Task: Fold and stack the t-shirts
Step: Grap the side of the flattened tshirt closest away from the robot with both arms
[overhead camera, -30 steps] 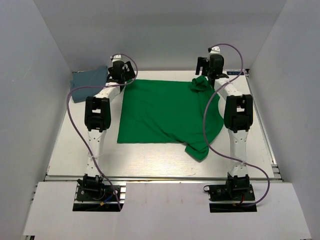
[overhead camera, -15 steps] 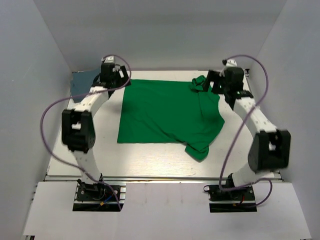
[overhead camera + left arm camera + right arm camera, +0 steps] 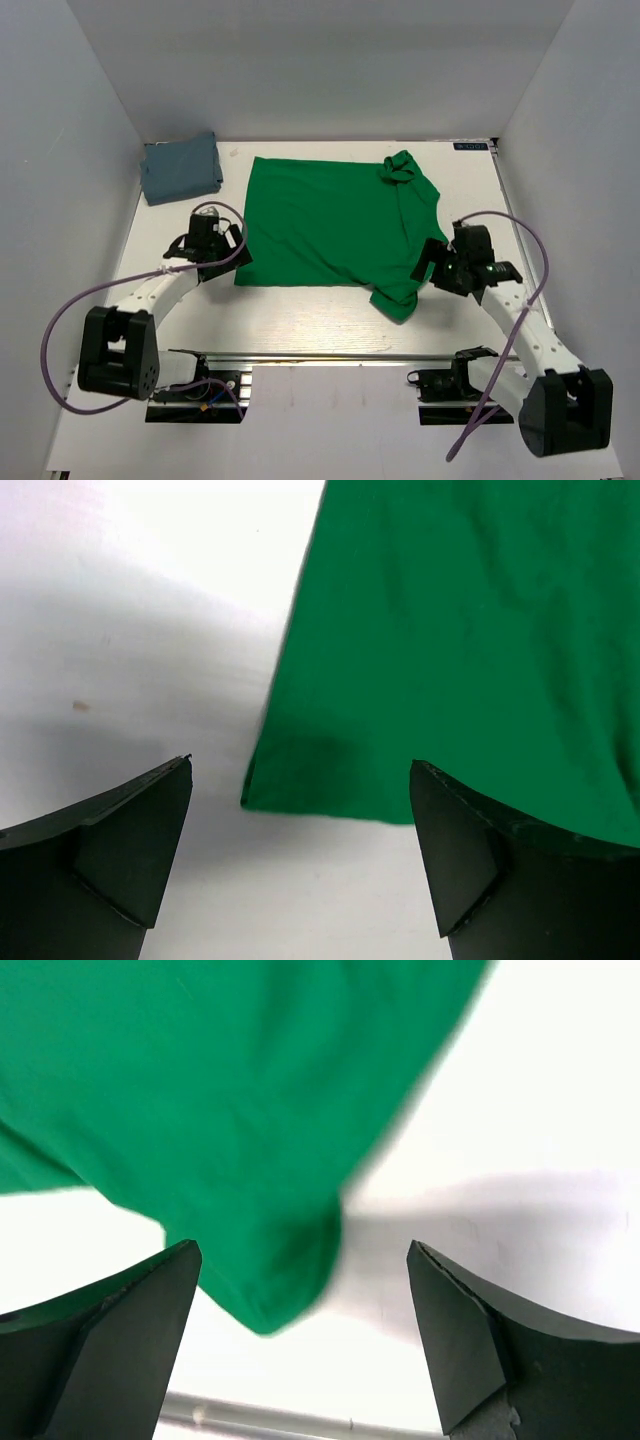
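Note:
The bright green t-shirt [image 3: 330, 220] lies spread flat in the middle of the table. One sleeve is bunched at its far right corner and the other sticks out at the near right. The slate grey-blue t-shirt [image 3: 180, 168] lies folded at the far left. My left gripper [image 3: 232, 262] is open and empty, just above the green shirt's near left corner, which shows in the left wrist view [image 3: 450, 630] between the fingers [image 3: 130, 840]. My right gripper [image 3: 428, 268] is open and empty by the near right sleeve, which shows in the right wrist view [image 3: 200, 1080].
White walls close in the table [image 3: 300, 320] on the left, back and right. A metal rail [image 3: 320, 353] runs along the near edge. Purple cables loop from both arms.
Both arms have drawn back from the shirt's far edge to its near edge, the left to the near left corner, the right to the near right sleeve. The shirts have not moved.

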Robot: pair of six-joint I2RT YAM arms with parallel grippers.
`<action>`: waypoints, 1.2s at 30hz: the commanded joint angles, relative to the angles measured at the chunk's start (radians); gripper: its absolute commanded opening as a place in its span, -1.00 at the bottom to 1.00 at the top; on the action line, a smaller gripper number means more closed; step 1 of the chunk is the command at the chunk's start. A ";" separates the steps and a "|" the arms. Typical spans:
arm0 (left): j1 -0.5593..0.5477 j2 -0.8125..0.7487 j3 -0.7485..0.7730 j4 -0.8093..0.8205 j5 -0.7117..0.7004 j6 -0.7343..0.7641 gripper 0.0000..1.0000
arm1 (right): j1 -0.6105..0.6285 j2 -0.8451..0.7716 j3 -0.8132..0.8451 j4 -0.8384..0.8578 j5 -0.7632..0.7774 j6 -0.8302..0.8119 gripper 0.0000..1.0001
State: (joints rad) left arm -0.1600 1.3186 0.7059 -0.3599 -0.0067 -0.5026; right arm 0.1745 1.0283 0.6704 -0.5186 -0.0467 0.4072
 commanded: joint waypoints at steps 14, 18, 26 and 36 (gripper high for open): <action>-0.007 -0.042 -0.082 0.119 0.082 -0.001 1.00 | 0.106 -0.076 -0.201 -0.126 -0.136 0.177 0.43; -0.007 -0.018 -0.082 0.119 0.092 -0.001 0.91 | 0.135 -0.051 -0.227 0.007 -0.176 0.211 0.28; -0.016 0.025 -0.134 0.190 0.121 -0.001 0.34 | 0.158 0.041 -0.198 0.111 -0.168 0.242 -0.59; -0.026 0.057 -0.193 0.222 0.148 0.009 -1.00 | 0.158 0.004 0.167 -0.478 -0.140 0.171 -1.00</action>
State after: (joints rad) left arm -0.1795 1.3796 0.5537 -0.1364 0.1074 -0.5026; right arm 0.3286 1.0401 0.7013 -0.7277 -0.1730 0.6159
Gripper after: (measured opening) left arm 0.026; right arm 0.010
